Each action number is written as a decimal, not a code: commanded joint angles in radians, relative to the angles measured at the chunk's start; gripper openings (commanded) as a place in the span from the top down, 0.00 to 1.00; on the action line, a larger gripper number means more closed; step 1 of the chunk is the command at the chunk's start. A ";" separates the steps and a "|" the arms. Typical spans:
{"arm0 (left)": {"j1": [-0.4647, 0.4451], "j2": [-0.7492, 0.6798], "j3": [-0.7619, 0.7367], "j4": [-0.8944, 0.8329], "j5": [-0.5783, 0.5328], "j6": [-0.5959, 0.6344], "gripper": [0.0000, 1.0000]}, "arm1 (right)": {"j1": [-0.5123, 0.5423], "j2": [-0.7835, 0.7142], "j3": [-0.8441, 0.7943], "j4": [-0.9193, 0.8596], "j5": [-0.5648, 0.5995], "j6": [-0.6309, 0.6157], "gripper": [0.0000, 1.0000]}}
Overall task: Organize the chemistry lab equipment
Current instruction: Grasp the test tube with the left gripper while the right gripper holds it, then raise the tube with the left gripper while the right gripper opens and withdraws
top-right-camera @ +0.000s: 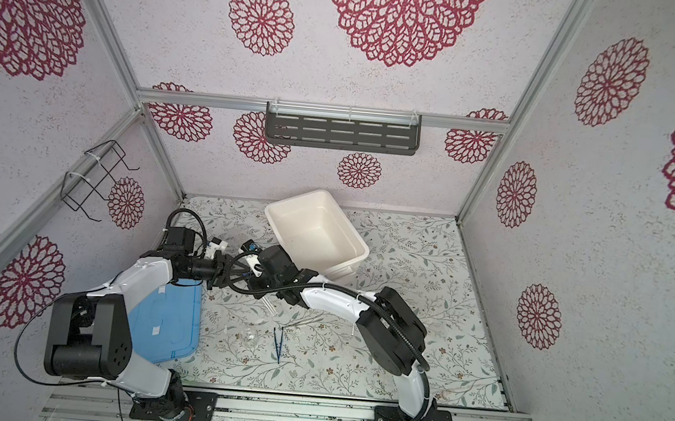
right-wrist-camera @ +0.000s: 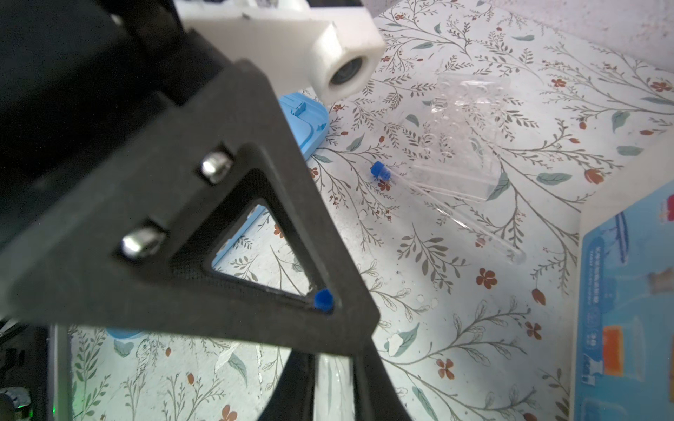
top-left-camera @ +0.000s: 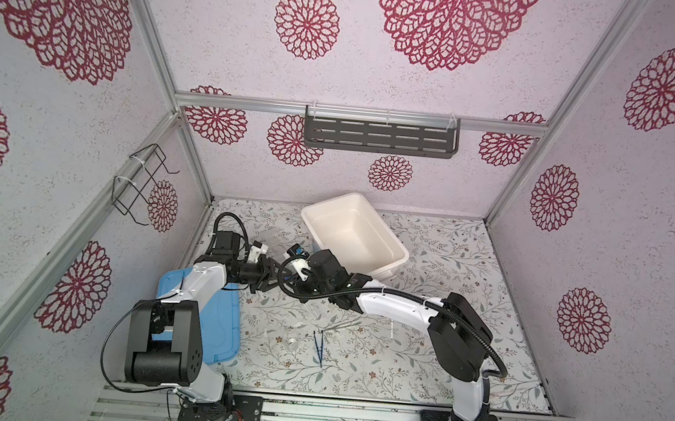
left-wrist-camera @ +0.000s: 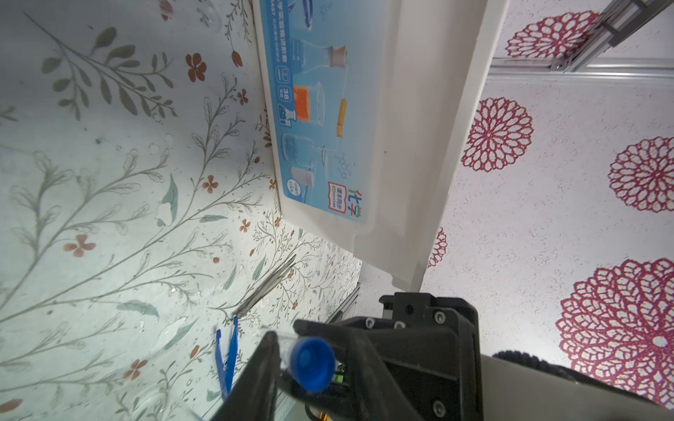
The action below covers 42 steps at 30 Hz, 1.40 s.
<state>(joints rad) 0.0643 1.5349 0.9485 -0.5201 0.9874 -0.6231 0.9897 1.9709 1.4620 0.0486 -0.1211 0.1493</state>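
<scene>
One blue-capped tube (left-wrist-camera: 313,364) hung in the air between the two claws, above the table (top-left-camera: 418,364) and just in front of the near-left corner of the white tub (top-left-camera: 366,239). The right gripper (right-wrist-camera: 330,368) was clenched on the tube's clear body, which ran between its fingers in the right wrist view. The left gripper (top-left-camera: 275,280) had its jaws on either side of the capped end. The blue cap sat between them in the left wrist view, but whether they pressed on it could not be told.

The tub stood askew at the middle of the table's back edge. A second tube (right-wrist-camera: 448,204) lay flat on the table just beside a clear moulded tray (right-wrist-camera: 463,120), its blue cap turned toward the light-blue lid (top-left-camera: 221,326). That lid lay along the left edge toward the front-left corner, partly under the left arm.

Dark blue tweezers (top-left-camera: 318,348) lay in the front half near the middle, running front to back. The silvery tool (top-left-camera: 344,325) lay slanted just behind them, toward the right edge. A thin white rod (top-left-camera: 392,331) showed further right, under the right arm. One small clear vessel (top-left-camera: 293,343) lay faintly visible near the tweezers, on the left-edge side.
</scene>
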 commanded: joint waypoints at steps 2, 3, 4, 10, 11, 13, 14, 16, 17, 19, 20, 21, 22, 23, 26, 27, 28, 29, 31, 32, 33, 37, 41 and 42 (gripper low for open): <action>-0.012 0.008 0.034 -0.034 0.031 0.062 0.71 | 0.004 -0.062 -0.005 0.032 -0.014 -0.013 0.80; -0.013 0.010 0.035 -0.034 0.033 0.064 0.73 | 0.004 -0.063 -0.006 0.033 -0.015 -0.011 0.80; -0.013 0.010 0.034 -0.031 0.034 0.064 0.75 | 0.003 -0.063 -0.008 0.036 -0.017 -0.008 0.80; -0.021 0.004 0.037 -0.031 0.036 0.074 0.82 | 0.005 -0.066 -0.018 0.036 -0.014 -0.006 0.80; -0.021 0.001 0.037 -0.031 0.036 0.074 0.83 | 0.005 -0.067 -0.019 0.036 -0.014 -0.006 0.80; -0.023 -0.005 0.037 -0.027 0.033 0.074 0.85 | 0.005 -0.067 -0.019 0.031 -0.011 -0.006 0.79; -0.023 -0.011 0.038 -0.027 0.029 0.072 0.85 | 0.004 -0.069 -0.019 0.030 -0.009 -0.006 0.77; -0.022 -0.027 0.039 -0.026 0.004 0.065 0.86 | 0.005 -0.074 -0.020 0.026 0.000 -0.002 0.70; -0.023 -0.038 0.039 -0.022 -0.010 0.061 0.88 | 0.005 -0.076 -0.015 0.017 0.011 0.007 0.66; -0.022 -0.064 0.042 -0.009 -0.029 0.044 0.88 | 0.004 -0.082 0.010 -0.025 0.035 0.023 0.60; -0.021 -0.075 0.051 -0.013 -0.044 0.043 0.88 | 0.003 -0.089 0.024 -0.042 0.034 0.021 0.58; -0.021 -0.087 0.062 -0.021 -0.062 0.045 0.88 | 0.004 -0.098 0.037 -0.055 0.035 0.022 0.56; -0.021 -0.096 0.074 -0.036 -0.083 0.054 0.88 | 0.003 -0.104 0.045 -0.068 0.046 0.029 0.55; -0.021 -0.106 0.096 -0.062 -0.118 0.072 0.88 | 0.004 -0.115 0.057 -0.082 0.062 0.038 0.54; -0.020 -0.116 0.162 -0.129 -0.195 0.125 0.88 | 0.001 -0.144 0.100 -0.141 0.104 0.062 0.52; -0.020 -0.118 0.187 -0.154 -0.214 0.144 0.88 | 0.001 -0.155 0.119 -0.166 0.106 0.065 0.52; -0.020 -0.116 0.214 -0.179 -0.235 0.163 0.88 | 0.000 -0.164 0.134 -0.182 0.105 0.065 0.51; -0.020 -0.116 0.245 -0.209 -0.264 0.186 0.88 | 0.001 -0.176 0.147 -0.201 0.104 0.068 0.50; -0.020 -0.113 0.304 -0.252 -0.322 0.220 0.88 | 0.000 -0.207 0.154 -0.228 0.124 0.074 0.49; -0.019 -0.111 0.333 -0.266 -0.357 0.233 0.88 | 0.000 -0.227 0.151 -0.237 0.146 0.076 0.49; -0.021 -0.110 0.361 -0.272 -0.400 0.245 0.87 | 0.000 -0.249 0.146 -0.247 0.171 0.077 0.48; -0.026 -0.109 0.435 -0.246 -0.550 0.264 0.87 | -0.009 -0.344 0.084 -0.255 0.276 0.076 0.45; -0.032 -0.077 0.513 -0.198 -0.669 0.270 0.86 | -0.030 -0.461 -0.049 -0.234 0.372 0.084 0.43; -0.036 -0.061 0.537 -0.188 -0.695 0.276 0.86 | -0.039 -0.489 -0.082 -0.238 0.392 0.099 0.42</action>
<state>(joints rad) 0.0414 1.4471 1.4349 -0.7444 0.4210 -0.3916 0.9745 1.5433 1.4384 -0.1795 0.1581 0.2142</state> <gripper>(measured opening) 0.161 0.573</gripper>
